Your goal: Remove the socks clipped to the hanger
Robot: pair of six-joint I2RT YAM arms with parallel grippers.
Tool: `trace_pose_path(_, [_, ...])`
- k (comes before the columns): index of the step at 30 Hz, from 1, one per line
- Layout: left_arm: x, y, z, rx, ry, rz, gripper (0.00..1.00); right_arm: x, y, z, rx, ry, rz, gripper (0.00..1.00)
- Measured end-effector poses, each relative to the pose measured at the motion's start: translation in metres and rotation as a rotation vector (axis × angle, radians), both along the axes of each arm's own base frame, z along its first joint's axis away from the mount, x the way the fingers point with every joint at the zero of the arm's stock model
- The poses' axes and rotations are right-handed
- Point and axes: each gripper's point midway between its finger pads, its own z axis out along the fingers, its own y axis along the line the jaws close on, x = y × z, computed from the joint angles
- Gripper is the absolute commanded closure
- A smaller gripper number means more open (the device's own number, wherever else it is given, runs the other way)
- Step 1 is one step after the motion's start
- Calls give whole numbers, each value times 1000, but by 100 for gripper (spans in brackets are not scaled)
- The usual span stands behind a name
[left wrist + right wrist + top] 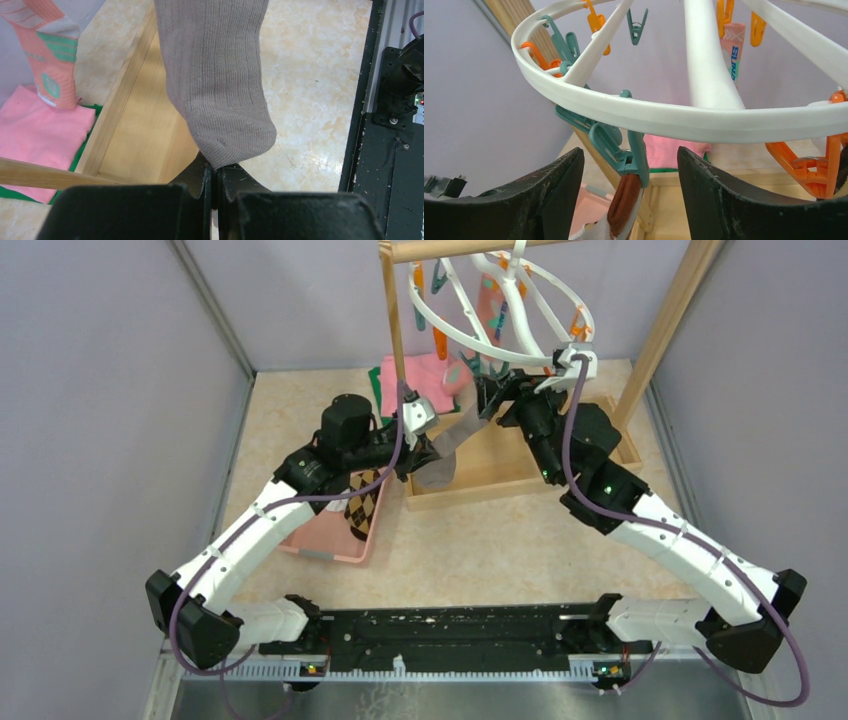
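- The left pincer (pixel 215 177) is closed tight, its two black fingers pressed together on the toe of a grey sock (pixel 220 80).
- This ribbed sock rises from the pinched toe and leaves the top of the left wrist view. It hangs over the edge of a wooden tray (pixel 145 135).
- In the top view the same sock stretches from the left pincer up towards the near edge of the hanger (pixel 684 117).
- The right pincer (pixel 629 155) stands apart, its fingers (pixel 549 200) wide on either side of a teal clip (pixel 616 142) and touching neither the clip nor the cloth.
- The clip hangs from the underside of the white hanger ring and bites on a brown cuff (pixel 624 205), with pale fabric just below it. I cannot tell for sure that this is the grey sock's upper end.
- Orange clips (pixel 799 160) dangle from the ring to the right, and more orange and teal ones hang along its far side.
- A salmon sock (pixel 50 55) with green patches is clipped at the far side of the ring.
- The hanger hangs from the top bar of a wooden rack (pixel 395 330).
- A pink cloth (pixel 40 135) lies on a green cloth (pixel 20 194) at the foot of the rack.
- A pink bin (pixel 320 535) sits on the table (pixel 480 550) under the left arm, with an argyle sock (pixel 363 505) lying inside it.
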Motion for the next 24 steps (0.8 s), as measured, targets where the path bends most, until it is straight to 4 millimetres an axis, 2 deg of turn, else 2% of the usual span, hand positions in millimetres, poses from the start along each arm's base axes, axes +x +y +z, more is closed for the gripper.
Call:
trace_pose_path(4, [-1, 0, -1, 1, 1, -2, 100, 5, -2, 3, -24, -30, -31, 39])
trace_pose_path(9, [-1, 0, -3, 4, 6, -2, 100, 7, -4, 14, -22, -72, -46, 53])
trace_pose_path(12, [-1, -1, -5, 7, 10, -3, 100, 8, -3, 15, -28, -84, -49, 64])
trace_pose_path(16, [-2, -1, -5, 8, 9, -4, 100, 10, -2, 15, -34, -90, -59, 86])
trace_pose_path(19, [-1, 0, -6, 12, 8, 4, 100, 11, -3, 16, -32, -94, -62, 98])
trace_pose_path(24, [0, 10, -19, 47, 18, 48, 100, 11, -3, 16, -26, -91, -61, 100])
